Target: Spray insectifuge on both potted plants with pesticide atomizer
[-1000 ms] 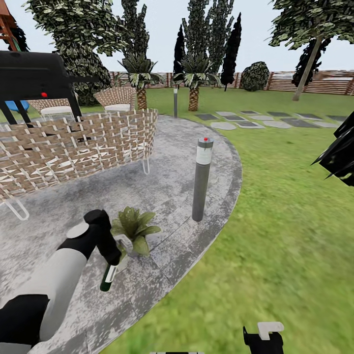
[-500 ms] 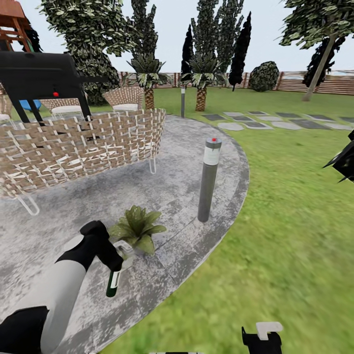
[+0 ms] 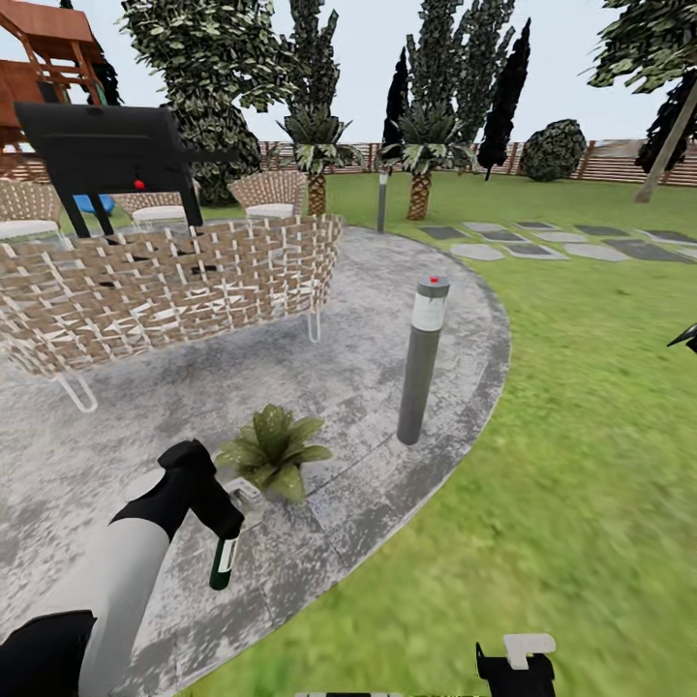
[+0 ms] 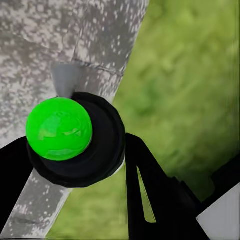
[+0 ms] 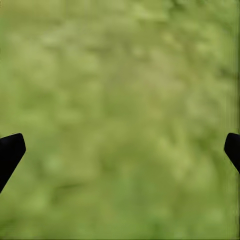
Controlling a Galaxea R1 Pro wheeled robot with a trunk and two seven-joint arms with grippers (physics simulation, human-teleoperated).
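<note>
From my head camera, my left gripper (image 3: 230, 528) is closed around the pesticide atomizer (image 3: 227, 557). The bottle hangs down from my fingers, its long axis close to vertical, the dark green bottom end toward the stone patio (image 3: 368, 290). One potted plant (image 3: 274, 447) stands beyond my claw, some way farther from me and toward my right side. My left arm is clearly the nearer one. I judge that the next move depends on turning the sprayer head toward these leaves, which lie some way beyond it. My right gripper (image 3: 516, 660) is low, over the lawn (image 3: 600, 436), well apart from the plant.

In the left wrist camera I look along the atomizer (image 4: 75, 140): a round black body with a bright green spot, held between my dark fingers (image 4: 150, 195), above the edge of the patio (image 4: 45, 45) and the grass.

In the right wrist camera my right claw (image 5: 120, 155) is spread open and holds nothing; below it is blurred green grass (image 5: 120, 75).
</note>
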